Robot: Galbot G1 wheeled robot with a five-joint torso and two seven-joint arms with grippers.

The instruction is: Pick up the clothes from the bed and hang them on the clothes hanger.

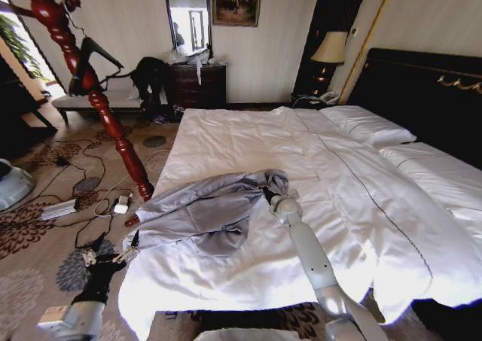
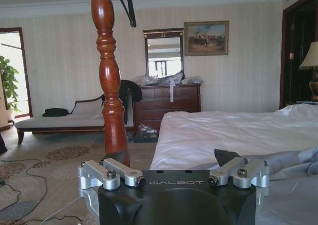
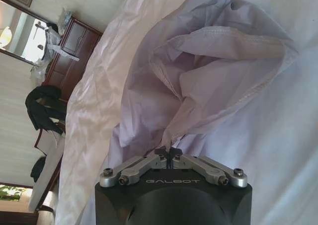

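The big white bed (image 1: 248, 138) holds the grey-blue shirt (image 1: 203, 209) near its foot, at seven o'clock. The right gripper (image 3: 169, 153) pinches the shirt's edge tight, probably to lift it. The left gripper (image 2: 174, 178) waits low, spread wide, empty.

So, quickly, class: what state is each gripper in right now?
Left gripper: open, holding nothing, beside the bed.
Right gripper: shut on the shirt.

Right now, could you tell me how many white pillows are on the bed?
2: one white pillow lies nearer the bedside lamp by the tall black headboard, the other white pillow beside it, closer to the robot. More may be hidden.
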